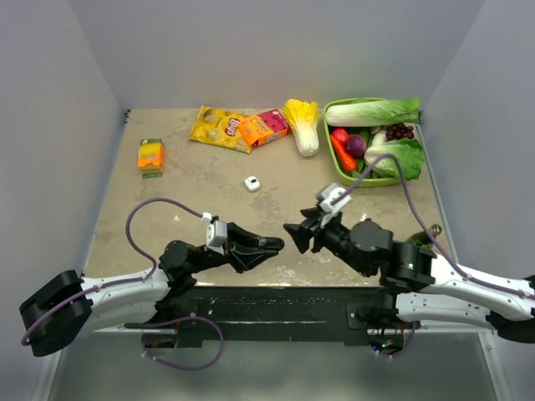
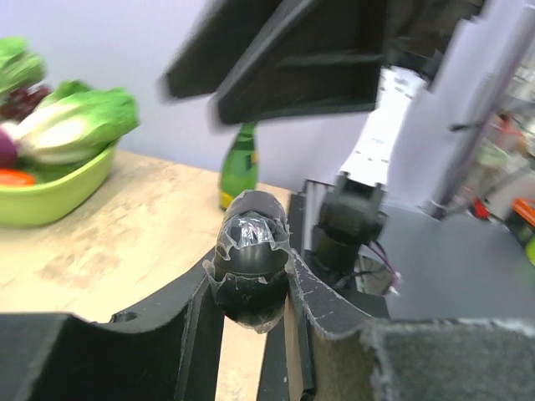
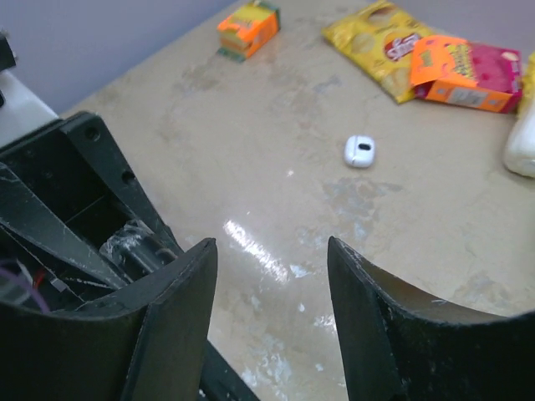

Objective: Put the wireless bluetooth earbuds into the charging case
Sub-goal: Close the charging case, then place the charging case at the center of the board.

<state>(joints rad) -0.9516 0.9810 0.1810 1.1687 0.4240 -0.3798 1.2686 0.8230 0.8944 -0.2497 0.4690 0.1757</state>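
Chip bag [image 1: 219, 128] touches orange box [image 1: 263, 127] near basket [image 1: 327, 121].

Glossy black oval case [image 2: 252, 269] (crinkled film on top); table [image 1: 192, 180] smooth, sheeny.

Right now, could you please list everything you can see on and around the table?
snack box: one, orange, far left
chip bag: one, yellow, back centre
carton: one, orange-pink, beside the chip bag
cabbage: one, yellow-white, back centre
basket: one, green, back right, holding vegetables
white case: one, small, centre
bottle: one, green, right side
black case: one, oval, in the left hand
left hand: shut on the black case
right hand: open, facing the left hand
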